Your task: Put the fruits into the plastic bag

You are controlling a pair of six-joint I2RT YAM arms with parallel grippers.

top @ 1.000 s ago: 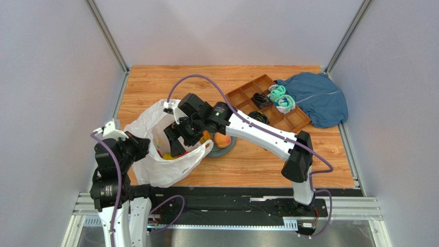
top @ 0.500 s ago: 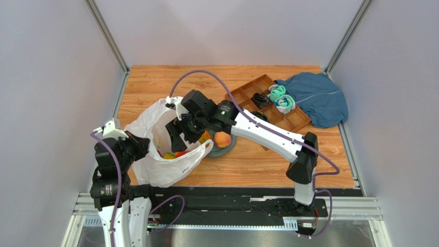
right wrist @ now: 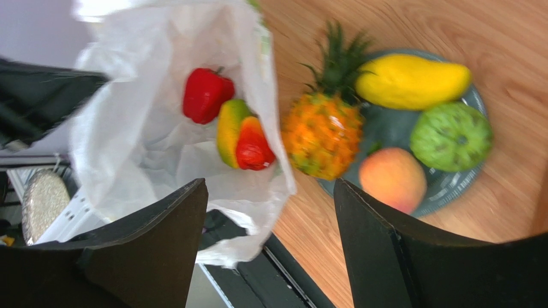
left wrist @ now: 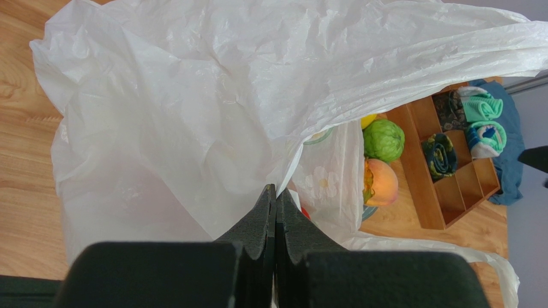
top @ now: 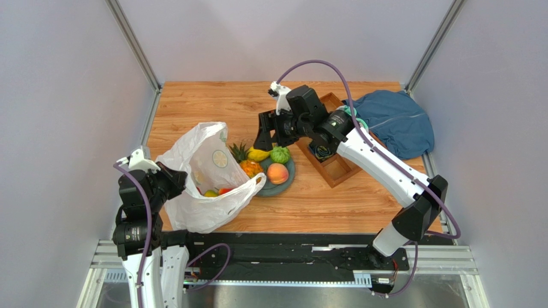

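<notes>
The right hand (top: 269, 136) was withdrawn from the plastic bag (top: 206, 212) to above the plate (top: 288, 174), jaws wide, empty. A red fruit (right wrist: 204, 95) and mango (right wrist: 241, 135) lie inside; pineapple (top: 247, 165) and peach (top: 277, 173) remain plated. The bag rim is pinched by the closed left hand (left wrist: 275, 199).

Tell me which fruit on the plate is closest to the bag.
The orange pineapple: it lies right beside the plastic bag's rim, while the peach, yellow fruit and green fruit sit farther across the plate.
</notes>
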